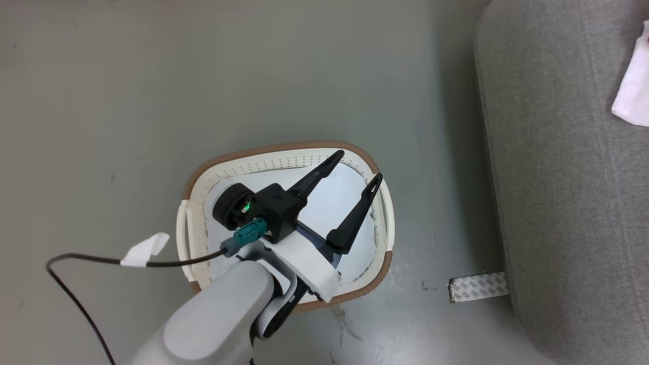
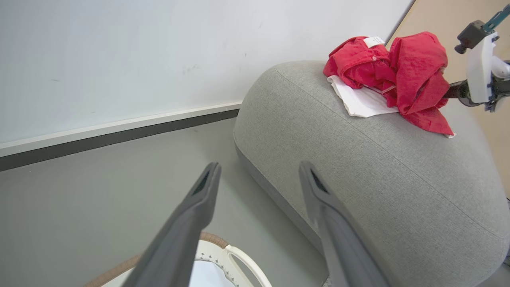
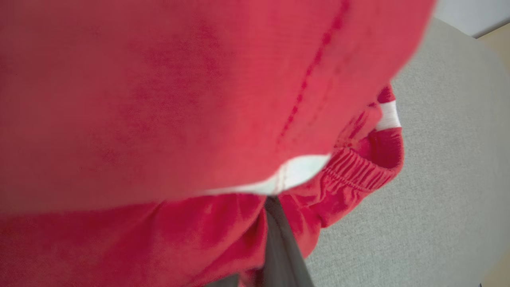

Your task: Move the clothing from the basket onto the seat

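The red clothing (image 2: 398, 67) lies bunched on top of the grey seat (image 2: 358, 167), with a white panel (image 2: 358, 99) under it and a small white label (image 2: 373, 41) showing. My right gripper (image 2: 448, 91) reaches into the pile from the right. In the right wrist view the red clothing (image 3: 159, 99) covers most of the picture and bunches around the shut right gripper (image 3: 275, 203). My left gripper (image 1: 359, 165) hangs open over the cream basket (image 1: 284, 149), holding nothing. A pale flat pad (image 1: 329, 203) lies in the basket.
The seat (image 1: 568, 177) stands right of the basket across a strip of grey floor. A patterned strip of tape (image 1: 479, 286) lies on the floor at the seat's base. A black cable with a white tag (image 1: 144, 251) trails left from my left wrist. A white wall stands behind.
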